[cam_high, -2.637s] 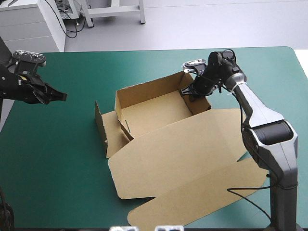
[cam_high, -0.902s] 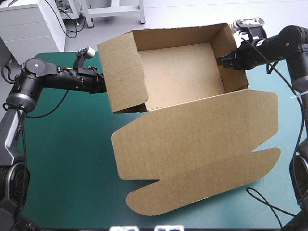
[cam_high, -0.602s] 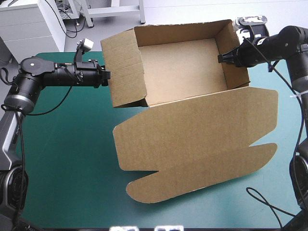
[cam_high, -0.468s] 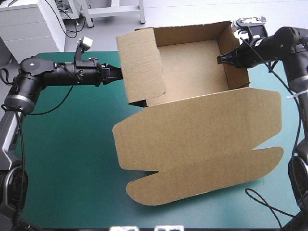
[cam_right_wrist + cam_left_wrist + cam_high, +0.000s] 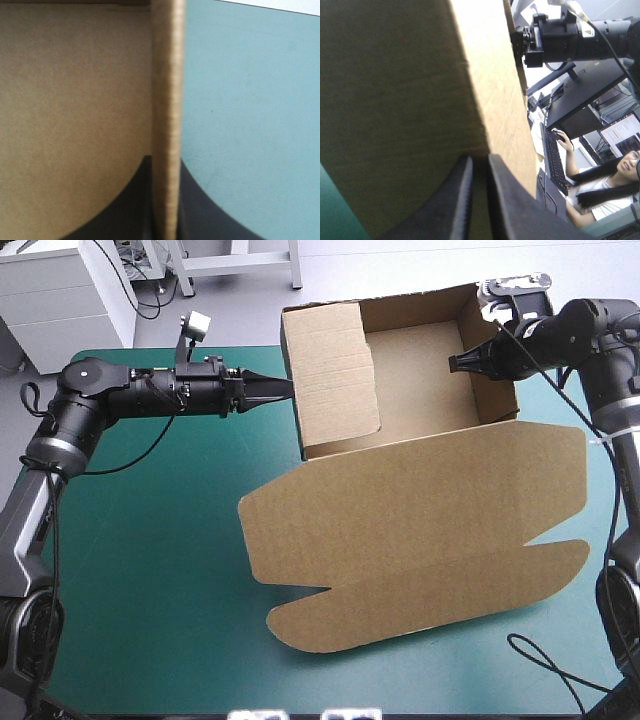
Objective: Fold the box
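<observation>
Left side first: the left end effector (image 5: 283, 386) reaches in level above the desk (image 5: 140, 560). Its black fingers (image 5: 457, 200) are pressed almost together with only a thin slit between them. The tip sits right against the outer face of the box's left wall. From the left wrist view that brown wall fills the left and middle of the picture, and nothing looks pinched between them.

The box (image 5: 420, 530) is up off the teal-green cover, over the far middle-to-right part of the desk. It's tilted so the open tray faces the high camera. The left wall is angled inward over the tray floor. The big lid panel with its two rounded flaps hangs flat toward the near edge. I can't tell if the lid touches the desk.

Over on the right, the right end effector (image 5: 462, 362) is clamped on the tray's right wall. In the right wrist view the board edge (image 5: 167, 100) runs straight up between the fingers (image 5: 200, 210), with the tray's inside on one side and the cover on the other.
</observation>
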Robot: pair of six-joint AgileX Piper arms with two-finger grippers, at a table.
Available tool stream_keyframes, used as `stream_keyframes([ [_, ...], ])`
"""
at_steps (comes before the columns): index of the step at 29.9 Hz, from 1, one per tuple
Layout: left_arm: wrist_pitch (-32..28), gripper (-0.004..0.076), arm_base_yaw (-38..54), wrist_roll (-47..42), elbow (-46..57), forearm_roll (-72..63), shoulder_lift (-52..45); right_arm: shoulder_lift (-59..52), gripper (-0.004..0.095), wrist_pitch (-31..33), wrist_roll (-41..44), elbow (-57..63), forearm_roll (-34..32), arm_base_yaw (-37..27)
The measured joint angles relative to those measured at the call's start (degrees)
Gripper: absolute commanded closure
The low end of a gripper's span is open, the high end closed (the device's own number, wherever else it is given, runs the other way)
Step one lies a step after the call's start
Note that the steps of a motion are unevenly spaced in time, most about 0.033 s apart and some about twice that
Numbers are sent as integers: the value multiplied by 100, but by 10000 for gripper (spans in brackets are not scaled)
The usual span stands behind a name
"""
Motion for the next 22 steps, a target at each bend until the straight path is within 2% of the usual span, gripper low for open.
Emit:
stream_keyframes([
  [4,0,275,-18,5,0,0,0,0,923,-24,91,0,-33,6],
  [6,0,225,-18,5,0,0,0,0,923,-70,114,0,-21,18],
  [10,5,221,-18,7,0,0,0,0,920,-151,208,0,-124,169],
  [16,-60,221,-18,-30,-99,219,0,0,920,-254,608,0,-771,566],
  [22,-356,223,-70,-929,-674,1565,0,0,920,-408,944,0,-1057,877],
])
